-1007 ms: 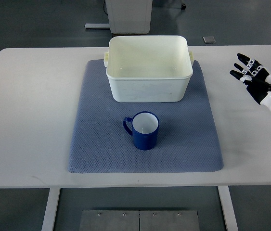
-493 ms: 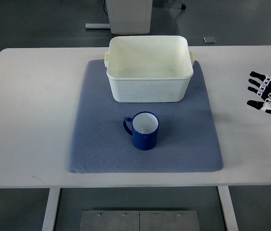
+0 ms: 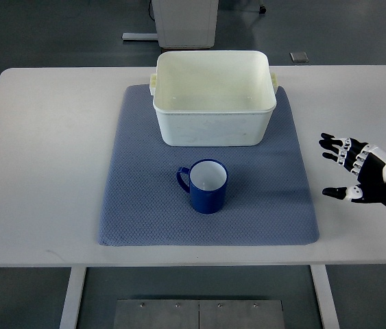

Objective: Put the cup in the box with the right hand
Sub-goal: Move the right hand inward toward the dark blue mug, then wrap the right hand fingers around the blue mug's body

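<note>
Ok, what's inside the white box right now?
Nothing visible: the white box shows bare floor. The near wall hides a strip of it. The blue cup stands outside, on the mat.

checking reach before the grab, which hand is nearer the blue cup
Right. The right hand hovers open over the table off the mat's right edge, level with the blue cup but apart from it. The left hand is not in view.

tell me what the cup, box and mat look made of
Cup: likely glazed ceramic or enamel, glossy blue outside, white inside. Box: probably plastic, cream, smooth moulded walls with rounded corners. Mat: seemingly fabric or foam, matte blue with fine dotted texture.
</note>
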`<state>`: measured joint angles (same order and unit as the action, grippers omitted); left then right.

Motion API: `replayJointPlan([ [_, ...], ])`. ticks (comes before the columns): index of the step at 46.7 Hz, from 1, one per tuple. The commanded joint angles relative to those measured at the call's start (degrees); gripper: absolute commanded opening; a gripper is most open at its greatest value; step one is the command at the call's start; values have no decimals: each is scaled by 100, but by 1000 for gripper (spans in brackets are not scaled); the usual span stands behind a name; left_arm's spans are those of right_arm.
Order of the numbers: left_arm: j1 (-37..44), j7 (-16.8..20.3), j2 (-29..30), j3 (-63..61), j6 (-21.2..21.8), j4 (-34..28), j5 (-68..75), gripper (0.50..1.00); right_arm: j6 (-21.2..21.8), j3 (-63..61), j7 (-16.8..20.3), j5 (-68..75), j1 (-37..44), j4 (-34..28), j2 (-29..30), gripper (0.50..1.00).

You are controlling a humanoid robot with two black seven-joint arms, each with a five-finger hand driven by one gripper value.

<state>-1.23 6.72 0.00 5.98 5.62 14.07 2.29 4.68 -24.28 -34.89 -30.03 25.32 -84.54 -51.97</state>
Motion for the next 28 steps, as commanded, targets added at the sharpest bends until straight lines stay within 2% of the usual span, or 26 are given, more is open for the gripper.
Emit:
replayJointPlan([
  [1, 0, 5, 0, 0, 0, -1, -1, 1000, -239, 160, 17, -151, 51, -45, 142, 1000],
  [12, 0, -4, 0, 0, 0, -1, 8, 1000, -881, 538, 140, -284, 315, -36, 722, 1000],
  [21, 0, 5, 0, 0, 0, -1, -1, 1000, -1707, 1284, 255, -284, 877, -10, 1092, 1000],
  [28, 0, -4, 0, 0, 0, -1, -1, 1000, -2059, 1733, 316, -257, 1282, 52, 1312, 1000],
])
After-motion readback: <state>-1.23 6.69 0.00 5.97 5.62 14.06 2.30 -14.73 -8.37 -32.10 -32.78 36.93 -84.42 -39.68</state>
